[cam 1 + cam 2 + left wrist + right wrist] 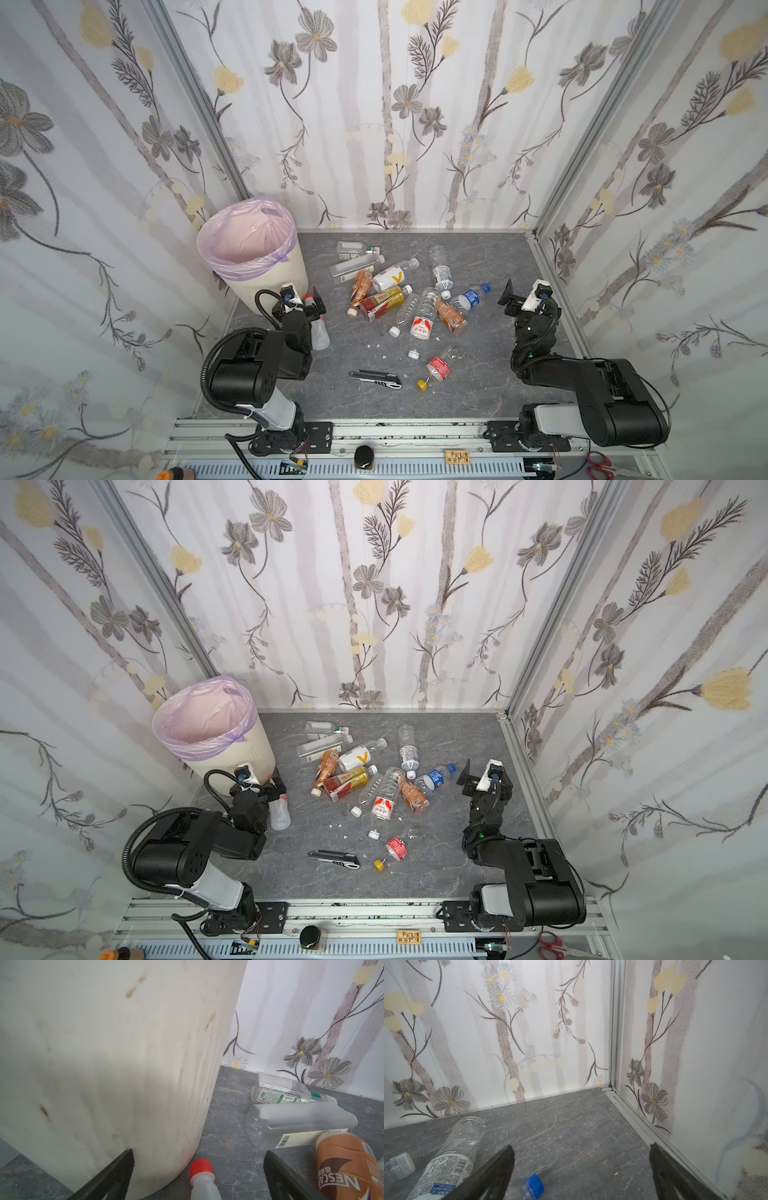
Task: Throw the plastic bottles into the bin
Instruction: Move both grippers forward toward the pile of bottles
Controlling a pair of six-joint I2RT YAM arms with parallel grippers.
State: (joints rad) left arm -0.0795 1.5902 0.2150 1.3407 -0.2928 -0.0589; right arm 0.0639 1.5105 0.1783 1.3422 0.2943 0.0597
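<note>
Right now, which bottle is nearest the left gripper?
The cloudy white bottle with the red cap, beside the bin: its cap shows between the left gripper's open jaws, apart from the heaped bottles.

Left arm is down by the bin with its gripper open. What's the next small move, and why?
Probably lower the left gripper a little over the red-capped bottle, ready to close. The wrist view shows the bottle's neck lying between the open jaws, right beside the bin, and nothing is held yet.
</note>
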